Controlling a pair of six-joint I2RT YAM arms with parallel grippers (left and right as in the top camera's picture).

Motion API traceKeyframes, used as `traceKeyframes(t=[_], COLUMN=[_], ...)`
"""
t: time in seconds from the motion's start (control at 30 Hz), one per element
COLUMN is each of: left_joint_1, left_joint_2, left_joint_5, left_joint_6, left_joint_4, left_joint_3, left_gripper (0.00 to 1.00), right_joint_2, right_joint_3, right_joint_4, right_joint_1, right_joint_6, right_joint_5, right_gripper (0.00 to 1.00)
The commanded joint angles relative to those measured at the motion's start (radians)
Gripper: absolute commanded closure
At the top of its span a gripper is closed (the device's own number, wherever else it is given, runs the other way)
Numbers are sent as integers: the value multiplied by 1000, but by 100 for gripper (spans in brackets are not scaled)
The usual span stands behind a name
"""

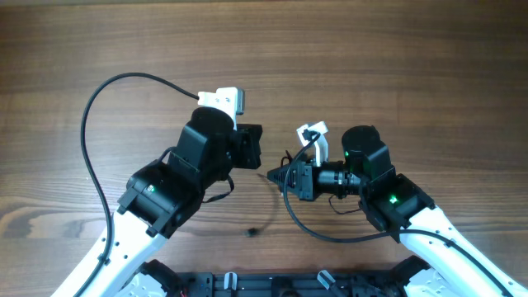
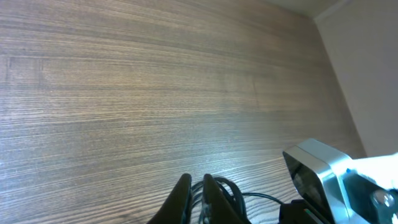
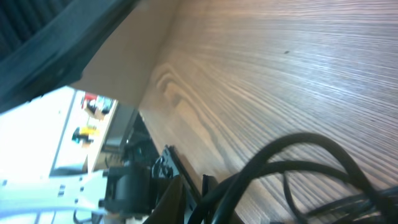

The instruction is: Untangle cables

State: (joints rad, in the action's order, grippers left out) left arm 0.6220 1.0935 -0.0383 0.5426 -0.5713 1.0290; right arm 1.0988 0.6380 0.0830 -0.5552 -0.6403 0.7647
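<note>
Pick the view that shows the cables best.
Right wrist: the cables loop large across the frame from the right gripper. Left wrist catches only a few strands at its bottom edge; overhead barely shows them.

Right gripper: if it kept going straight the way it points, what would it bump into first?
Most likely the left arm. Overhead, the right gripper points left at that arm's black body across a short gap. Their heights are unclear, so it might slip underneath.

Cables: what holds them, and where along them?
Only the right gripper appears shut on the cables, at the tangled middle; exact spot hidden.
</note>
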Motion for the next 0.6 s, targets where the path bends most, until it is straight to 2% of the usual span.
traceKeyframes(t=[0.0, 0.07, 0.13, 0.17, 0.2, 0.23, 0.3, 0.37, 0.4, 0.43, 0.5, 0.57], left_joint_1=[6, 4, 0, -6, -21, -39, -103, -199, -237, -285, -353, -390], left_joint_2=[-11, -11, -11, -11, -11, -11, -11, -11, -11, -9, 5, 30], left_joint_5=[2, 6, 16, 42, 95, 114, 89, -53, -119, -212, -385, -418], left_joint_6=[-67, -67, -64, -43, 32, 75, 155, 173, 172, 170, 71, 37], left_joint_4=[-4, -27, -53, -76, -105, -118, -138, -144, -145, -148, -165, -226], left_joint_3=[5, 5, 5, 5, 5, 5, 5, 5, 5, 5, 4, 2], left_gripper=[93, 81, 75, 75, 68, 55, 34, 8, 0, 0, 0, 0], right_joint_2=[6, 6, 6, 5, 6, 5, 5, 5, 5, 5, 5, 5], right_joint_3=[9, 9, 9, 9, 9, 9, 9, 9, 9, 9, 9, 9], right_joint_4=[-2, 16, 10, 0, -14, -19, -19, -30, -41, -66, -122, -187], right_joint_1=[3, 3, 3, 3, 3, 3, 3, 3, 3, 3, 3, 3], right_joint_6=[92, 92, 152, 191, 237, 254, 275, 274, 273, 265, 220, 191], right_joint_5=[18, -32, -26, -26, -25, -23, -23, -24, -24, -23, -22, -6], right_gripper=[95, 95, 95, 95, 96, 95, 96, 95, 95, 95, 95, 95])
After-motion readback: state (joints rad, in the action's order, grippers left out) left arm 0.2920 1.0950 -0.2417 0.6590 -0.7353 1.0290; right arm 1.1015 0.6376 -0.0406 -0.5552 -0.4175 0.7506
